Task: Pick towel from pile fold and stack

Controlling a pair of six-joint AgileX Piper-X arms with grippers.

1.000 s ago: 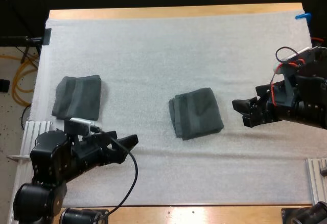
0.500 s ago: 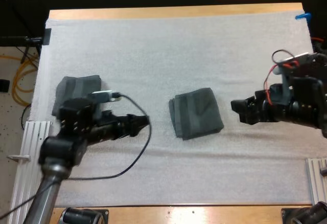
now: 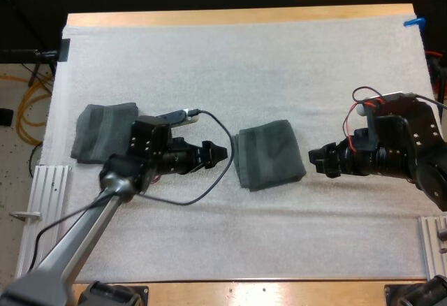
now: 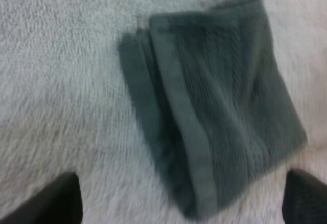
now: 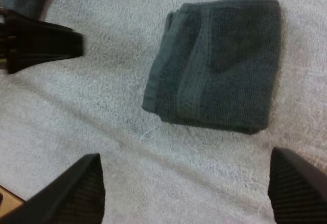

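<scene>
A folded dark grey-green towel (image 3: pixel 269 154) lies at the middle of the white mat (image 3: pixel 230 68). A second folded towel (image 3: pixel 105 133) lies near the mat's left edge. My left gripper (image 3: pixel 216 154) hovers just left of the middle towel (image 4: pixel 214 101), its fingers (image 4: pixel 56 203) wide apart and clear of the cloth. My right gripper (image 3: pixel 318 162) sits just right of that towel (image 5: pixel 217 63), open, with its fingertips (image 5: pixel 82 191) spread and nothing between them. The left gripper (image 5: pixel 41 40) also appears left of the towel in the right wrist view.
Metal rails (image 3: pixel 42 187) stand at the mat's lower left and lower right (image 3: pixel 433 239). The wooden table edge (image 3: pixel 237 16) runs along the far side. Bare mat stretches in front of and behind the middle towel.
My left gripper has swung from the front left up and rightward to the middle towel's left edge. My right gripper has come down beside the towel's right edge.
</scene>
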